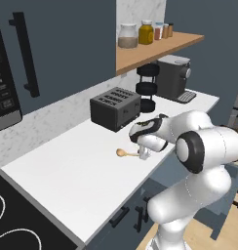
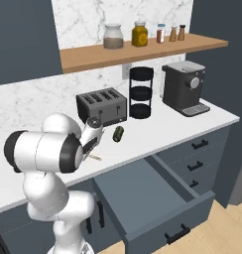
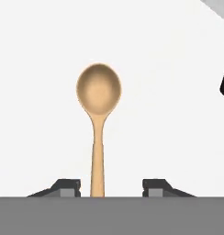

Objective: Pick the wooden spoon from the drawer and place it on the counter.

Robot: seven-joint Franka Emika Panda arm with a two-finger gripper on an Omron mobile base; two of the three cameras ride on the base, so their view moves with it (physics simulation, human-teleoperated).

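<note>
- My gripper hangs low over the counter, and my fingers stand apart with a gap on either side of the spoon's handle, so I am gripping nothing.
- The wooden spoon lies flat on the white counter with its bowl facing up. Its handle runs back between my two tips, closer to one of them, but that tip does not touch it.
- From the left base view the spoon sits near the counter's front edge, in front of the toaster, with its bowl pointing away from my hand.
- The drawer is pulled well out below the counter, and I see nothing in it.
- A dark olive stubby cylinder lies on its side on the counter, just in front of the toaster and apart from the spoon.
- Beside the toaster stands a black three-tier round rack, and past that a grey coffee machine.
- On the wooden shelf above stand several jars. One clear jar holds something brownish low down, another jar is filled with amber, and the three small shakers are too small for me to tell their contents.
</note>
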